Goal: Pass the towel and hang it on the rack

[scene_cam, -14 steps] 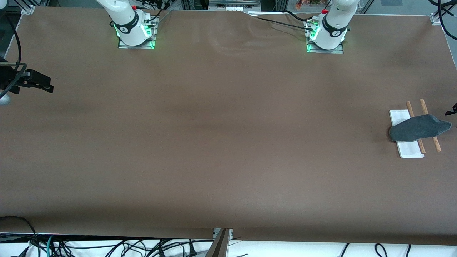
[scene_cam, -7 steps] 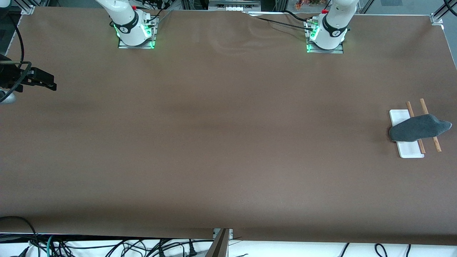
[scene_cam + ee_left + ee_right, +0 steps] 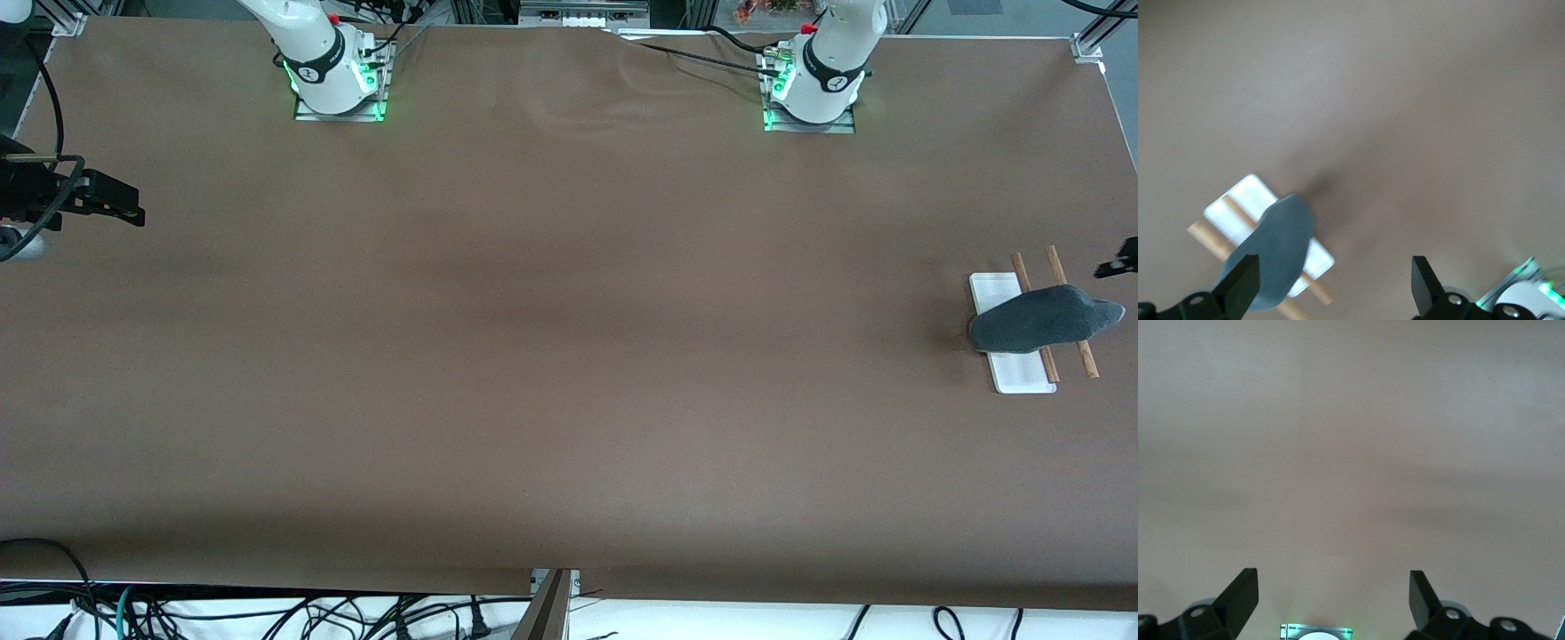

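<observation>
The dark grey towel point(image 3: 1045, 327) hangs draped across the two brown rods point(image 3: 1055, 260) of the rack, over its white base point(image 3: 1018, 378), at the left arm's end of the table. My left gripper point(image 3: 1118, 264) is up in the air beside the rack, only its tip showing. In the left wrist view it point(image 3: 1333, 290) is open and empty, with the towel point(image 3: 1275, 253) and rack base point(image 3: 1245, 197) below. My right gripper point(image 3: 133, 213) hovers at the right arm's end of the table. It point(image 3: 1331, 600) is open and empty over bare tabletop.
The brown tabletop point(image 3: 569, 356) stretches between the two arms. The two arm bases point(image 3: 338, 84) point(image 3: 813, 93) stand along the table's edge farthest from the front camera. Cables point(image 3: 267, 613) lie below the nearest edge. The rack stands close to the table's end edge.
The towel and rack have not moved. My left gripper's tip left the front view and has come back, slightly higher. My right gripper has drifted a little toward the table's middle.
</observation>
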Available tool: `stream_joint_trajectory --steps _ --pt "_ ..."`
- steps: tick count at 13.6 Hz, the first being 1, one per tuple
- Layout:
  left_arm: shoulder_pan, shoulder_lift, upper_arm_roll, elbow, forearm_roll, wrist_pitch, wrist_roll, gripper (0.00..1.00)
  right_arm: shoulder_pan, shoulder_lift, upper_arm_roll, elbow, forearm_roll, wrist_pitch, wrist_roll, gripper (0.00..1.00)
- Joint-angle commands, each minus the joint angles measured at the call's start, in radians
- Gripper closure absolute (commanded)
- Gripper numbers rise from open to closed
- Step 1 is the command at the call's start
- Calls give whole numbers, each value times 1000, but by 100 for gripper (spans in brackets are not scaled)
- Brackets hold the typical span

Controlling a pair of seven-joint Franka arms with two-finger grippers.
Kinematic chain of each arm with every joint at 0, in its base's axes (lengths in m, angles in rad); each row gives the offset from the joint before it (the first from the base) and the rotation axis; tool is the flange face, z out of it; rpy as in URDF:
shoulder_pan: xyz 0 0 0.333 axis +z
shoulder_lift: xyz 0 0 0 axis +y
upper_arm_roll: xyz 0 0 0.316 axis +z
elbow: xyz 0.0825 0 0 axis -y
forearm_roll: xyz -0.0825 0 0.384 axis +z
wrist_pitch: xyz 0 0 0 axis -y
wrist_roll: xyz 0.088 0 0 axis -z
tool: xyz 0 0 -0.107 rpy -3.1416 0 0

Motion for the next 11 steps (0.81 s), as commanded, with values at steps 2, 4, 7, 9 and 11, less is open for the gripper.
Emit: stream_joint_trajectory --steps 2,4,7,9,11 --pt "-158 -110 29 -95 25 -13 -321 0 1 -11 3 -14 -6 6 -16 0" --pt "-252 -197 41 -200 28 13 -541 0 1 -10 3 -14 -4 7 -17 0" --pt "-358 -322 58 -337 29 107 -787 0 2 -10 5 -14 -4 12 -16 0" --pt "-389 -432 58 -476 57 248 -806 0 4 -10 5 -14 -1 13 -16 0" --pt "-392 -497 56 -570 97 274 -804 0 3 -10 5 -14 0 13 -16 0"
